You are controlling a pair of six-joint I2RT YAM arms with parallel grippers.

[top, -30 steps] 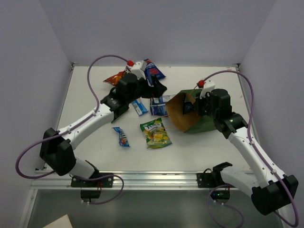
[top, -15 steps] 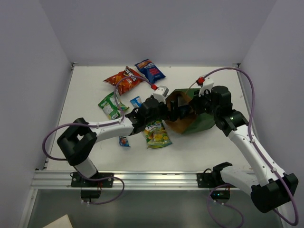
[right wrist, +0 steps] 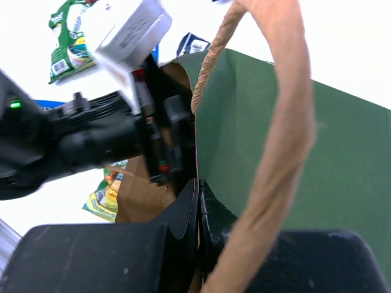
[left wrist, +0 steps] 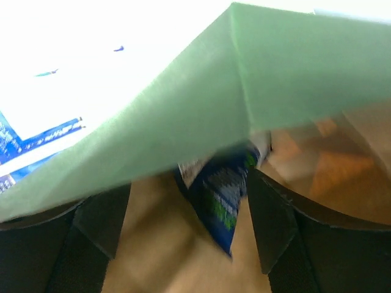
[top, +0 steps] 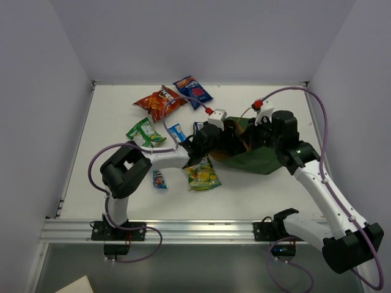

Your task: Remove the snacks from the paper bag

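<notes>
Bag [top: 259,160] on its side on the worktop [top: 244,201], right of centre, mouth to the left, brown inside showing. Left claw [left wrist: 186,207] deep in that mouth, jaws wide apart, gripping nothing. Between its fingers [left wrist: 101,226], on the brown paper: dark blue packet [left wrist: 223,195], touching them or not impossible to tell. Right claw [right wrist: 198,204] at the bag's upper rim, pinched fully together on the paper edge, tan handle [right wrist: 287,122] looping past it. Out on the worktop, left of the bag: red packet [top: 160,102] and blue packet [top: 192,90] at the far side, green packet [top: 145,131] nearer, yellow-green packet [top: 203,173] just on the near side of the left arm [top: 165,160], blue-white bar [top: 177,132] beyond that arm, blue bar [top: 159,179] near its elbow.
</notes>
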